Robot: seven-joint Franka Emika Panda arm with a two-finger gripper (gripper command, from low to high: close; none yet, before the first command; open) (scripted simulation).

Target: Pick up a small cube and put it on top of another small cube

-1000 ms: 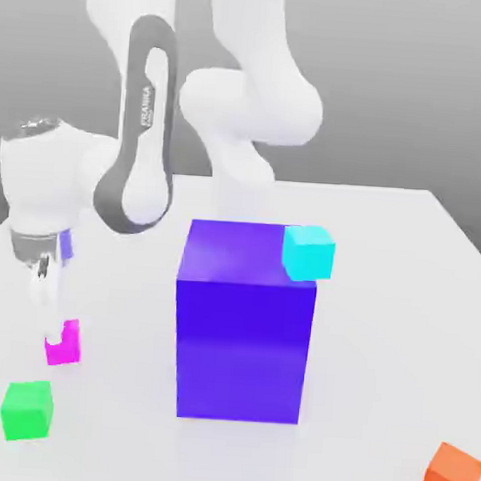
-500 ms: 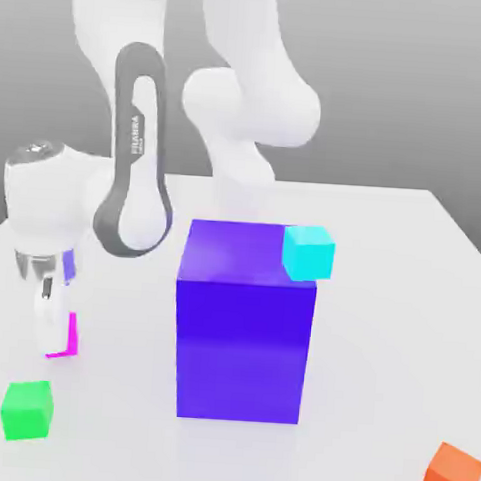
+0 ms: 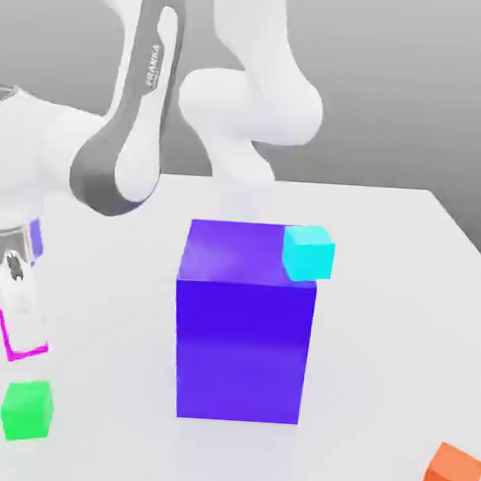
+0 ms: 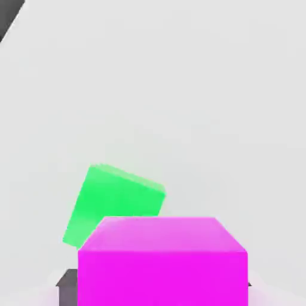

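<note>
The small magenta cube [image 4: 162,263] sits between the fingers of my gripper [image 3: 22,333], which is shut on it. In the exterior view only thin magenta edges of the cube [image 3: 4,338] show around the white finger [image 3: 18,306], near the table's left side. A green small cube [image 3: 26,410] rests on the table just below the gripper in that view; in the hand view the green cube [image 4: 113,203] lies just beyond the held cube. A cyan small cube [image 3: 309,252] sits on the top right corner of the big blue-purple block [image 3: 244,335].
The big blue-purple block stands in the middle of the white table [image 3: 380,323], to the exterior view's right of my gripper. An orange cube [image 3: 453,475] lies at the front right corner. The arm's white links [image 3: 253,105] rise behind the block.
The gripper has shut on the magenta cube and carried it toward the exterior view's left, closer to above the green cube. The arm's elbow has swung over with it.
</note>
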